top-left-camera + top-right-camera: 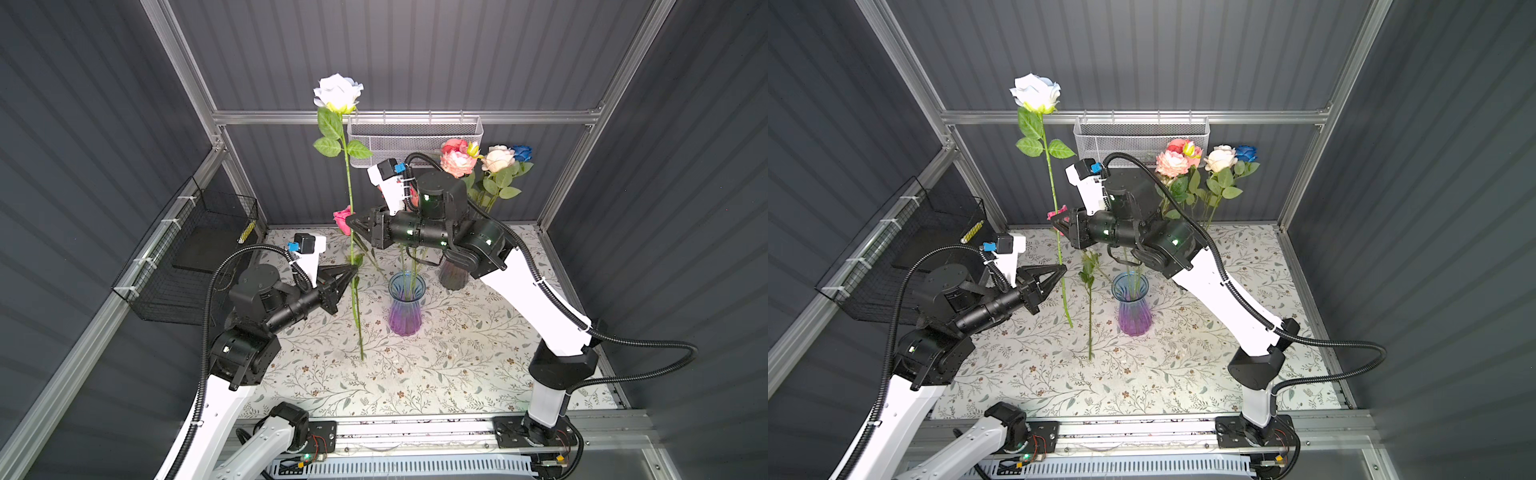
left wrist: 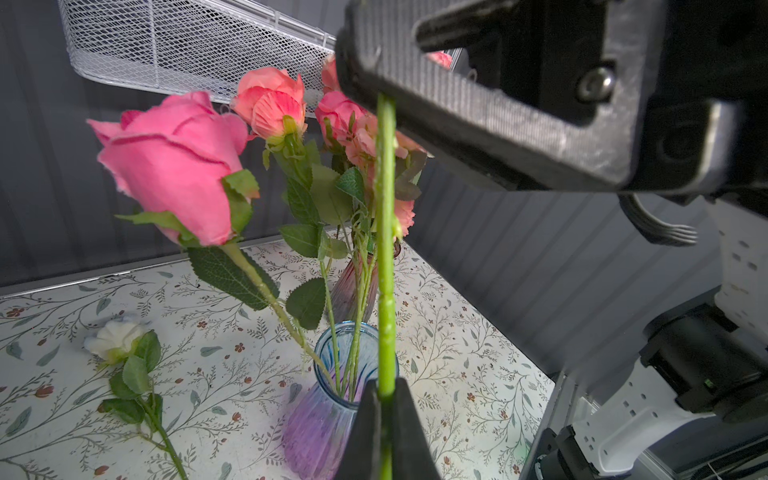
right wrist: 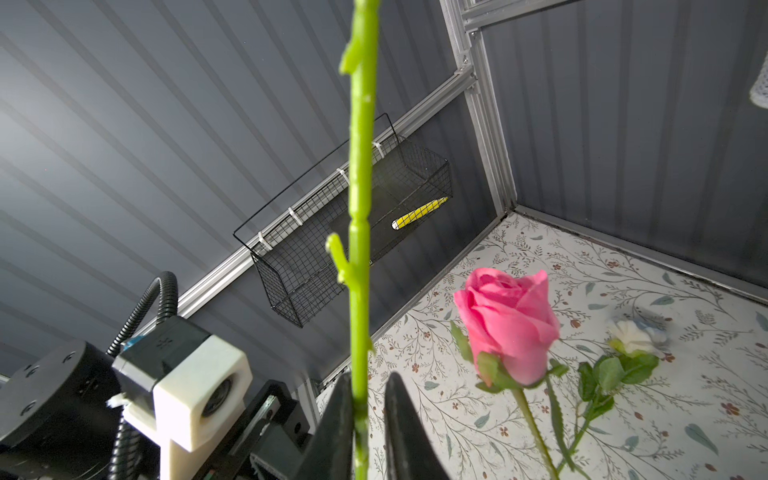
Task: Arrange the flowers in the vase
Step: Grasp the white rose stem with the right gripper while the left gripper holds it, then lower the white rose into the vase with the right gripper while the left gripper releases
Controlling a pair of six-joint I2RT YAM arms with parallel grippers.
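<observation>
Pinching knobbly green rose stem (image 2: 385,249): left gripper (image 2: 385,392).

Bright even light, warped wrist-view edges

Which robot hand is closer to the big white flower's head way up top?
Right. The right gripper sits around the white rose stem higher up, closer to its head; the left gripper pinches the same stem lower down, farther away.
</observation>
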